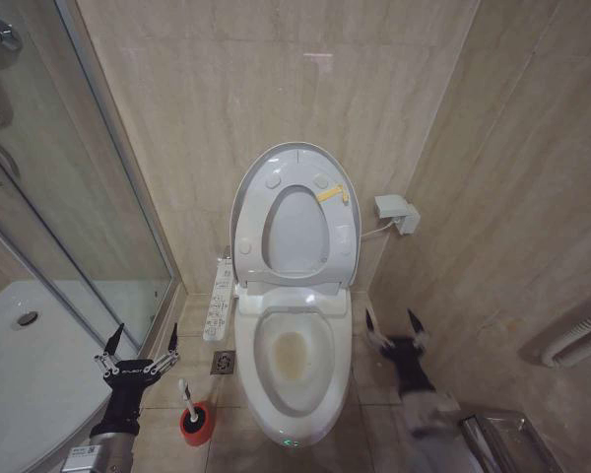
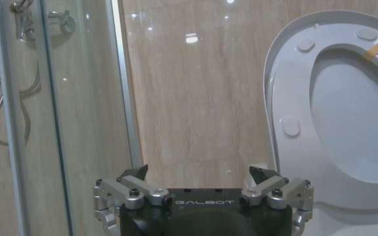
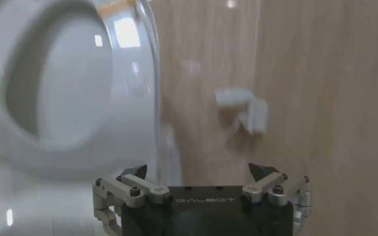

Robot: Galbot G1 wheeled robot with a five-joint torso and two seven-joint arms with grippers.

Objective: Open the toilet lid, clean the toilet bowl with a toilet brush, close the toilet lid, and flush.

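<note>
The toilet lid (image 1: 294,158) stands upright against the wall, with the ring seat and its yellow tag raised in front of it. It also fills one side of the left wrist view, lid (image 2: 287,88). Below lies the toilet bowl (image 1: 295,357), white with a yellowish stain and a small green light at its front. The toilet brush (image 1: 189,399) stands in its red cup (image 1: 197,422) on the floor left of the bowl. My left gripper (image 1: 141,335) is open, just left of and above the brush. Right of the bowl, my right gripper (image 1: 394,323) is open and blurred.
A glass shower enclosure (image 1: 69,197) with a curved white tray (image 1: 20,365) stands on the left. A control panel (image 1: 219,299) hangs beside the bowl and a floor drain (image 1: 223,363) sits below it. A white wall fitting (image 1: 397,213) and a metal bin (image 1: 502,439) are on the right.
</note>
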